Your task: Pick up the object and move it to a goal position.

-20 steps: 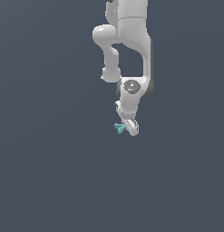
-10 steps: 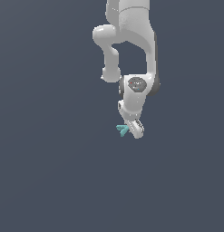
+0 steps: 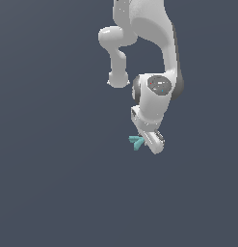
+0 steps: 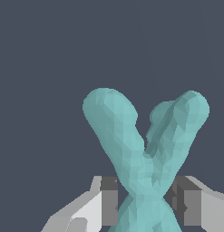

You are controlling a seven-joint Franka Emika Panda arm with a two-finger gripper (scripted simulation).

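Teal pronged object [image 4: 145,158] clamped between pincer [image 4: 147,204] fingers [image 4: 109,201] — prongs jutting beyond the tips

The teal object [image 4: 147,167] sat right between the gripper [image 4: 147,201] fingers, its stem pinched by a grey pad [image 4: 109,199] on each side. Two rounded prongs forked away from the fingers in a Y, against a plain dark slate background.
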